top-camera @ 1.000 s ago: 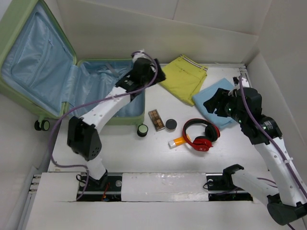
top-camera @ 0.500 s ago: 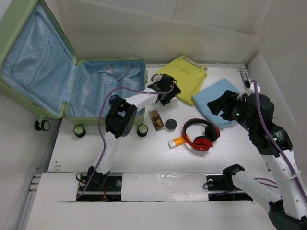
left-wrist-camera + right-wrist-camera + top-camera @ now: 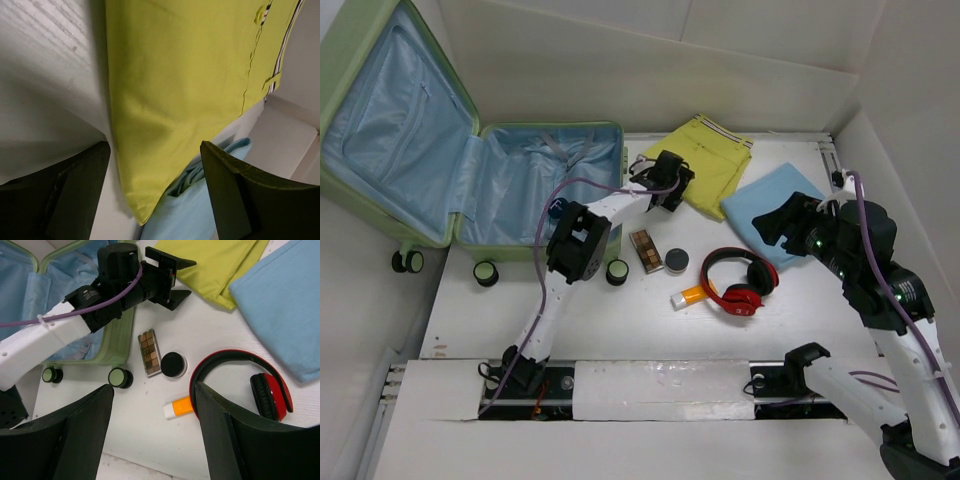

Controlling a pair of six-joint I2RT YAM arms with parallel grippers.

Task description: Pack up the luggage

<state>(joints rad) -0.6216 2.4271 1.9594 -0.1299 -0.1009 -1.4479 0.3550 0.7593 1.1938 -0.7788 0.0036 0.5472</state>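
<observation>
The luggage (image 3: 520, 252), a pale green suitcase with blue lining, lies open at the left; its wall also shows in the right wrist view (image 3: 116, 346). My left gripper (image 3: 672, 185) is open and empty, low over the table at the left corner of a folded yellow garment (image 3: 705, 160). In the left wrist view the jaws (image 3: 152, 150) stand apart around that garment's corner (image 3: 180, 75), with a folded light blue cloth (image 3: 175, 220) beyond. My right gripper (image 3: 790, 225) is open and empty, raised above the blue cloth (image 3: 770, 205) and the red headphones (image 3: 740, 280).
An eyeshadow palette (image 3: 646, 250), a black round compact (image 3: 676, 260) and an orange tube (image 3: 688, 296) lie between the suitcase and the headphones. Suitcase wheels (image 3: 617, 272) stick out at its front edge. White walls close the back and right sides.
My left arm has swung right, down from above the suitcase's right edge, and its gripper now sits at the yellow garment's corner. My right arm has shifted slightly to the right.
</observation>
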